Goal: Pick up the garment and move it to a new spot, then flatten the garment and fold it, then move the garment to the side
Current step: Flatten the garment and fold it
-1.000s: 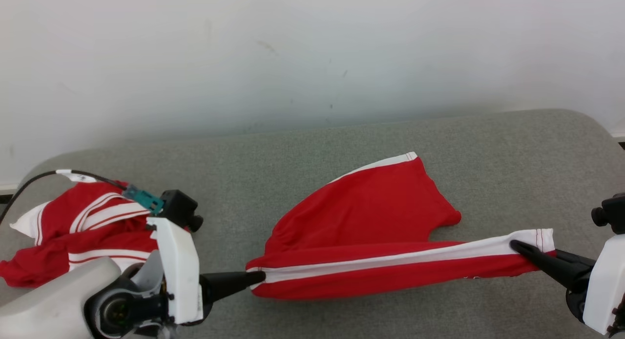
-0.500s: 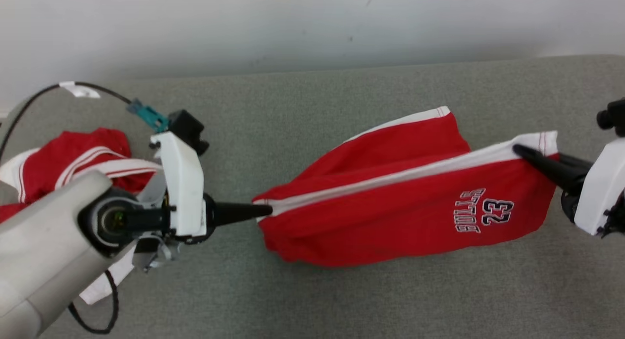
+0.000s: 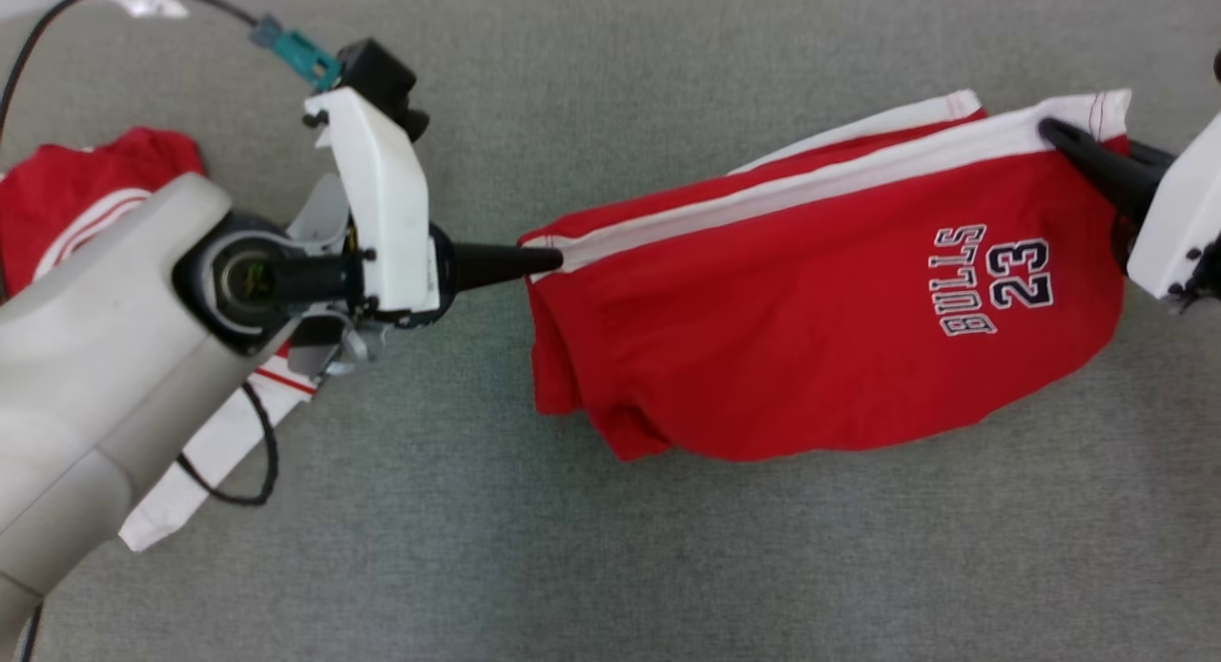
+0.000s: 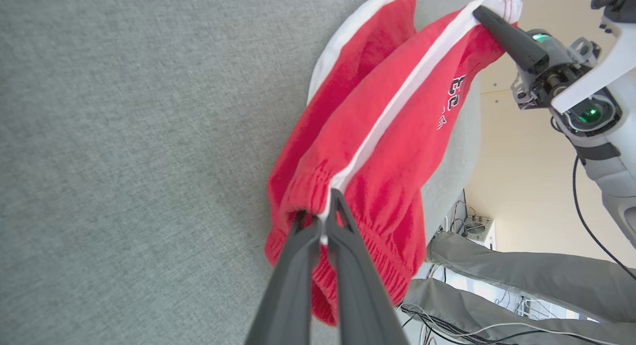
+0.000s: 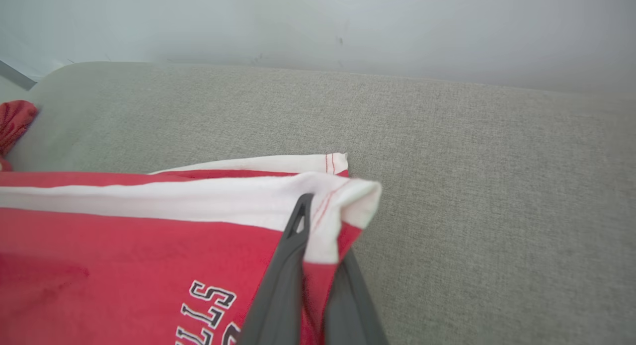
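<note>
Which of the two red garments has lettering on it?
The shorts stretched out at right, printed BULLS 23; the crumpled garment at left has just white stripes.

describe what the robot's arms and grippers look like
The left gripper and right gripper each have two long, tapering dark fingers on a white angular housing. The left forearm is pale grey; a black cable with a teal plug runs to it.

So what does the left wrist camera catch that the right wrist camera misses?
Left wrist view: the left gripper shut on the red shorts' elastic waistband, plus cables beyond the grey cushion. Right wrist view: a pale wall and a second red garment. Both: the shorts, the right gripper pinching their white hem, and the cushion.
</note>
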Robot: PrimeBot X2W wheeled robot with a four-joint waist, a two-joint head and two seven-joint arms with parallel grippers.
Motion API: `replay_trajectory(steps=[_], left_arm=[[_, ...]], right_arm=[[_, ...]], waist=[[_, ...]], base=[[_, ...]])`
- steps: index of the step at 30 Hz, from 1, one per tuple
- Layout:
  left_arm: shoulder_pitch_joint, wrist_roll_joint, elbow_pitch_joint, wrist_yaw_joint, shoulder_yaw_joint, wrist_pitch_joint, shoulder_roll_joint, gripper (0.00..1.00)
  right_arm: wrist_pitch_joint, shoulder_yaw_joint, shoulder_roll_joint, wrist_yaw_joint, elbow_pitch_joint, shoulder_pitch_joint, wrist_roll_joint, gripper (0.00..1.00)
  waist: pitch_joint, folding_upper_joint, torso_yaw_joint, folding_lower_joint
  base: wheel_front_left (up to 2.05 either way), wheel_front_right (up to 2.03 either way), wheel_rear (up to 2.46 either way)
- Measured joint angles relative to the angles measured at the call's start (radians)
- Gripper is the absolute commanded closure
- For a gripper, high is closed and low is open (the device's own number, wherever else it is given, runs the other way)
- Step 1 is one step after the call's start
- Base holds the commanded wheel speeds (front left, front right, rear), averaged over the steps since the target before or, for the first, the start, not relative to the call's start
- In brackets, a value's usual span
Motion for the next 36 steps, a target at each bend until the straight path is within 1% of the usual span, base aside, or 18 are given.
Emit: replay_trajectory(steps=[3, 8, 15, 16, 17, 18, 25, 29, 30, 33, 36], left_arm=[[-0.032, 0.015, 0.045, -0.001, -0.003, 0.012, -0.026, 1.0], [-0.062, 0.028, 0.091, -0.012, 0.0, 0.016, -0.05, 1.0], [-0.072, 0.039, 0.126, -0.024, 0.0, 0.017, -0.059, 1.0], [-0.072, 0.043, 0.131, -0.025, -0.004, 0.022, -0.059, 1.0], [-0.072, 0.05, 0.136, -0.029, -0.007, 0.023, -0.059, 0.68], [-0.072, 0.058, 0.14, -0.029, -0.007, 0.022, -0.059, 0.0], [-0.068, 0.067, 0.166, -0.03, -0.007, 0.012, -0.067, 0.0], [-0.057, 0.074, 0.171, -0.032, -0.007, -0.002, -0.063, 0.0], [-0.051, 0.089, 0.17, -0.033, -0.004, -0.036, -0.052, 0.0], [-0.042, 0.138, 0.141, -0.033, 0.005, -0.12, -0.035, 0.0], [-0.022, 0.221, 0.087, -0.035, 0.005, -0.251, -0.014, 0.0]], right_arm=[[0.0, 0.009, 0.027, 0.0, 0.033, -0.034, -0.01, 1.0], [-0.001, 0.026, 0.06, 0.0, 0.078, -0.073, -0.016, 1.0], [-0.016, 0.046, 0.073, 0.0, 0.116, -0.1, -0.022, 1.0], [-0.018, 0.048, 0.077, 0.0, 0.123, -0.1, -0.022, 0.86], [-0.02, 0.05, 0.08, 0.0, 0.131, -0.1, -0.022, 0.51], [-0.026, 0.052, 0.085, 0.0, 0.14, -0.1, -0.022, 0.0], [-0.06, 0.063, 0.116, 0.0, 0.174, -0.083, -0.003, 0.0], [-0.102, 0.064, 0.119, 0.0, 0.174, -0.066, 0.001, 0.0], [-0.149, 0.06, 0.117, 0.0, 0.173, -0.058, 0.001, 0.0], [-0.247, 0.043, 0.117, 0.0, 0.188, -0.035, 0.001, 0.0], [-0.335, 0.038, 0.119, 0.0, 0.216, 0.003, -0.004, 0.0]], waist=[[0.039, 0.0, 0.005, 0.0], [0.075, 0.0, 0.008, 0.0], [0.079, 0.0, 0.012, -0.0001], [0.078, 0.0, 0.013, -0.0001], [0.077, -0.0001, 0.013, 0.0], [0.077, -0.0001, 0.014, -0.0001], [0.054, -0.0001, 0.014, -0.0001], [0.033, 0.0, 0.012, -0.0001], [0.015, -0.0001, 0.011, -0.0002], [-0.016, -0.0001, 0.008, -0.0002], [-0.052, -0.0001, 0.006, -0.0002]], base=[[0.0, 0.0, 0.0], [0.0, 0.0, 0.0], [0.0, 0.0, 0.0], [0.0, 0.0, 0.0], [0.0, 0.0, 0.0], [0.0, 0.0, 0.0], [0.0, 0.0, 0.0], [0.0, 0.0, 0.0], [0.0, 0.0, 0.0], [0.0, 0.0, 0.0], [0.0, 0.0, 0.0]])
